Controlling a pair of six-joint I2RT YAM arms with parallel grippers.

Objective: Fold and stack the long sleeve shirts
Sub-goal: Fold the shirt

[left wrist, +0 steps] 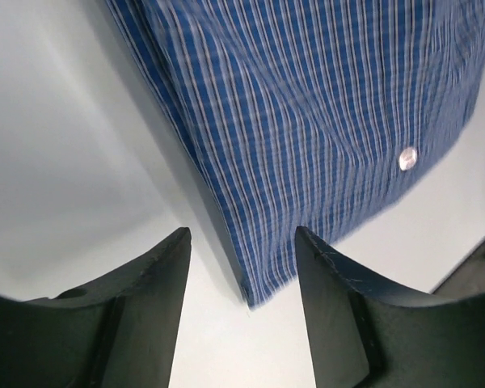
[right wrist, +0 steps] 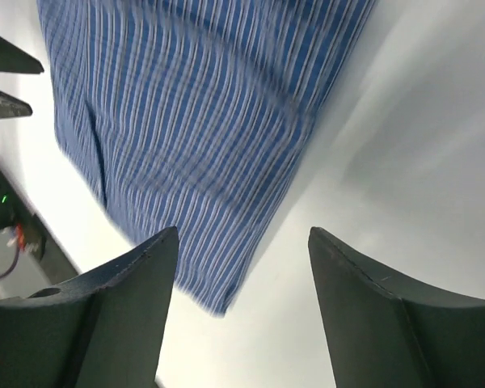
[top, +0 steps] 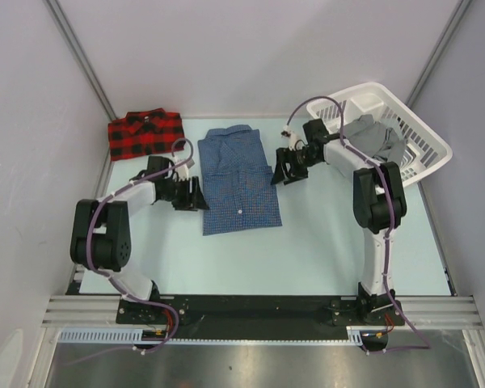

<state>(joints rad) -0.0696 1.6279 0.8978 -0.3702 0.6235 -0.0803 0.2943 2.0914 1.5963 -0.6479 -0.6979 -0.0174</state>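
Observation:
The dark blue check shirt [top: 238, 178] lies folded flat in the middle of the table, collar toward the back. The red-and-black plaid shirt [top: 144, 134] lies folded at the back left. My left gripper [top: 196, 194] sits at the blue shirt's left edge. In the left wrist view it [left wrist: 242, 242] is open, with a corner of the blue cloth [left wrist: 307, 121] lying between the fingers, untouched. My right gripper [top: 283, 166] is at the shirt's right edge. The right wrist view shows it [right wrist: 242, 238] open too, over the cloth's edge [right wrist: 186, 113] and bare table.
A white laundry basket [top: 424, 133] stands at the back right with a grey garment [top: 376, 137] in it, close behind the right arm. Walls close in the table on the left, back and right. A white button [left wrist: 407, 158] shows on the blue shirt.

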